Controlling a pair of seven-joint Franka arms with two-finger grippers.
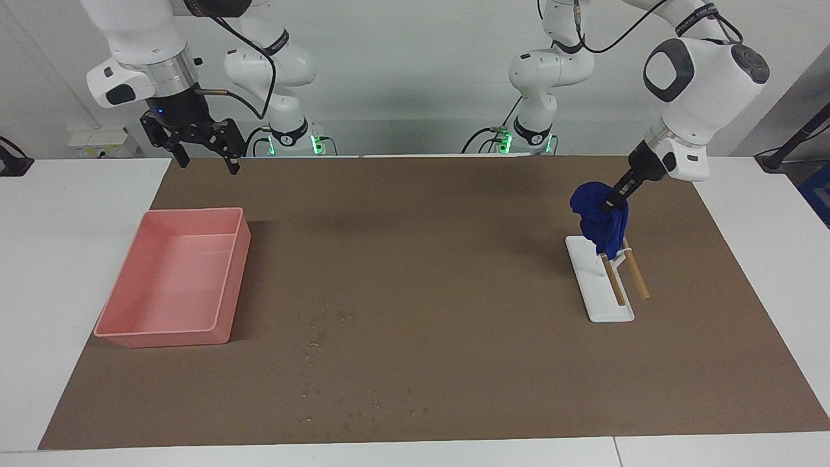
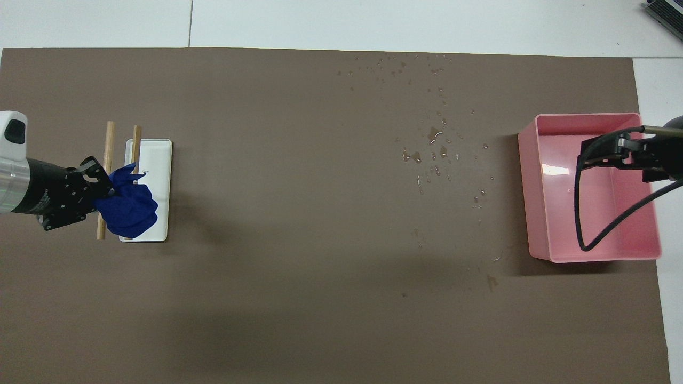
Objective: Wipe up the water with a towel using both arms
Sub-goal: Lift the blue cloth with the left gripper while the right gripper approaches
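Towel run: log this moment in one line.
left gripper: shut on towel over rack | right gripper: open, waiting | water: unwiped

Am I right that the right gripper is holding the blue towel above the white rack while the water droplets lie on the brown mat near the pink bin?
Not quite: the left gripper holds the towel above the white rack, as the facing view shows. The right gripper waits open. The water does lie near the pink bin.

No legible text, label, brand, number or sign on anything in either view
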